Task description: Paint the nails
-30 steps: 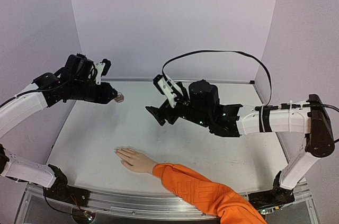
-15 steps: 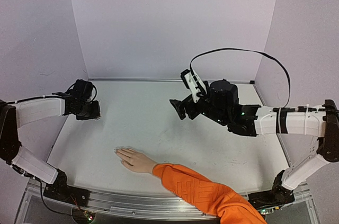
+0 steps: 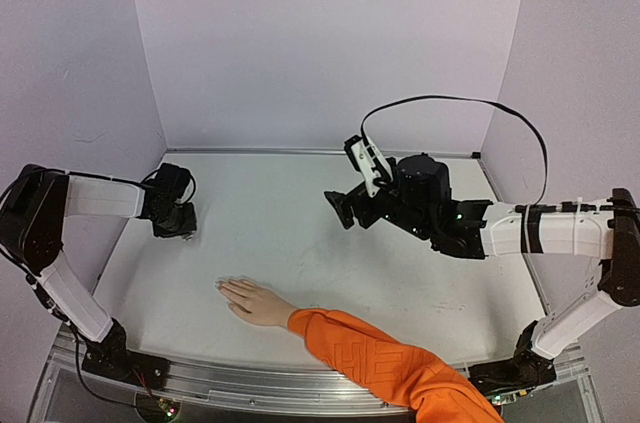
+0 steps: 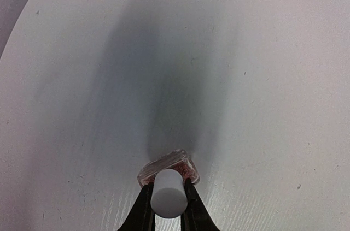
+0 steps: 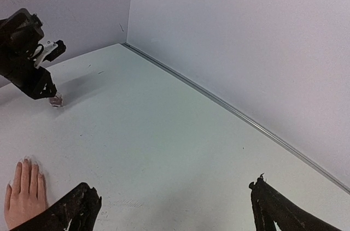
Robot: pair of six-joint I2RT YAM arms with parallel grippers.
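A pale beige hand (image 3: 252,301) in a bright orange sleeve (image 3: 370,358) lies flat on the white table, fingers pointing left. Its nails (image 3: 223,287) barely stand out from the skin; the right wrist view shows the nails (image 5: 27,161) at its lower left. My left gripper (image 3: 178,228) is low at the table's left side. In its wrist view the left gripper (image 4: 167,201) is shut on the white cap (image 4: 168,193) of a small bottle (image 4: 169,165) with reddish contents, whose base is at the table. My right gripper (image 3: 348,179) hovers open over the table's middle, nothing between its fingers (image 5: 71,212).
Lilac walls enclose the table on the left, back and right, with a metal strip (image 5: 229,112) along the back edge. The right arm's black cable (image 3: 450,103) loops above it. The sleeved arm runs off the near edge at lower right.
My left arm swung down and left, lowering the bottle to the table. My right arm drew back to the right and its jaws stayed about as wide open. The hand stayed still.
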